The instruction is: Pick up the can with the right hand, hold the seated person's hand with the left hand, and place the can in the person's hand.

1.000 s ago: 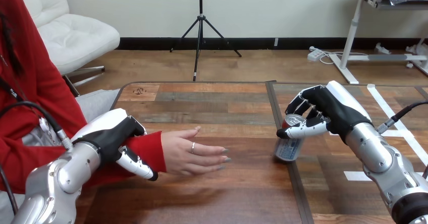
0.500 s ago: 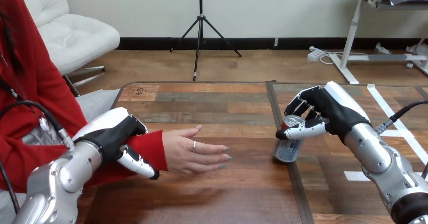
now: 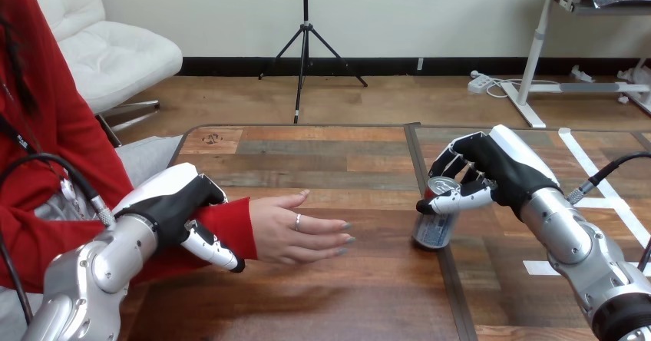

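A silver and blue can (image 3: 430, 231) stands near the table's middle, leaning slightly, with its base on or just above the wood. My right hand (image 3: 503, 168) comes from the right and is shut on the can's top: the fingers curl behind it and the thumb crosses its front. The person's hand (image 3: 295, 226) lies flat, fingers stretched toward the can with a short gap between. My left hand (image 3: 173, 199) is shut on the person's wrist over the red sleeve, with the thumb (image 3: 211, 250) curled along the near side.
A dark seam (image 3: 453, 295) between two tabletops runs just under the can. White tape strips (image 3: 606, 199) lie on the right tabletop beside my right forearm. The table's far edge (image 3: 307, 126) lies well behind both hands.
My right hand and the can have shifted a little to the left, toward the person's fingertips. My left hand stays on the wrist, almost unmoved.
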Controlling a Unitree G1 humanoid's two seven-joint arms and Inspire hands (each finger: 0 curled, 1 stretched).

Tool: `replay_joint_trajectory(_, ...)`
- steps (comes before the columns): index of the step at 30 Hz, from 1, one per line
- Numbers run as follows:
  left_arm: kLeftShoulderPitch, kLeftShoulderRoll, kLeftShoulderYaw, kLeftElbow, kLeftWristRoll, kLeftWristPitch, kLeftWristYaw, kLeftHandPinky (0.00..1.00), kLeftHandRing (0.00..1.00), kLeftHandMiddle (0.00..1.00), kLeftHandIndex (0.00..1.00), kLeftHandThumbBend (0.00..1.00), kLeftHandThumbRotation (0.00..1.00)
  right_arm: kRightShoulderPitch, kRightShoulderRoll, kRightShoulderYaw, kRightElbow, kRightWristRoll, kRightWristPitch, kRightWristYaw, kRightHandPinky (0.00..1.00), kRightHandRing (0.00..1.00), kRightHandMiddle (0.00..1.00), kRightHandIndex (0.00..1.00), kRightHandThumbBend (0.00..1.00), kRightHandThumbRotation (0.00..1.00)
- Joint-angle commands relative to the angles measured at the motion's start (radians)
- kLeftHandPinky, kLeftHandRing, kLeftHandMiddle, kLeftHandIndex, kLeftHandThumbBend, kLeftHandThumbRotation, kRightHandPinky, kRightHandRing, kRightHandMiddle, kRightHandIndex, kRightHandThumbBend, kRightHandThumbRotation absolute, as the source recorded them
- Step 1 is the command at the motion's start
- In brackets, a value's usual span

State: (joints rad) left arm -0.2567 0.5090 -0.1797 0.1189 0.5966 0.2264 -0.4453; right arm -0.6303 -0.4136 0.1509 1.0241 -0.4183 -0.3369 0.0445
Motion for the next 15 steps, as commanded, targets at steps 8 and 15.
replay_joint_trajectory(8,-0.439,-0.105,0.056,-0.169,-0.083,-0.135,0.135,0.18,0.25,0.34,0.34,0.67,0.0,-0.381,0.041,-0.015,-0.157,0.013,-0.033,-0.034,0.3,0.34,0.42,0.45,0.68,0.0)
replay_joint_trajectory(15,-0.435,-0.113,0.049,-0.162,-0.073,-0.139,0.149,0.19,0.26,0.34,0.34,0.68,0.0,-0.392,0.051,-0.017,-0.18,0.008,-0.011,-0.028,0.3,0.34,0.42,0.46,0.66,0.0)
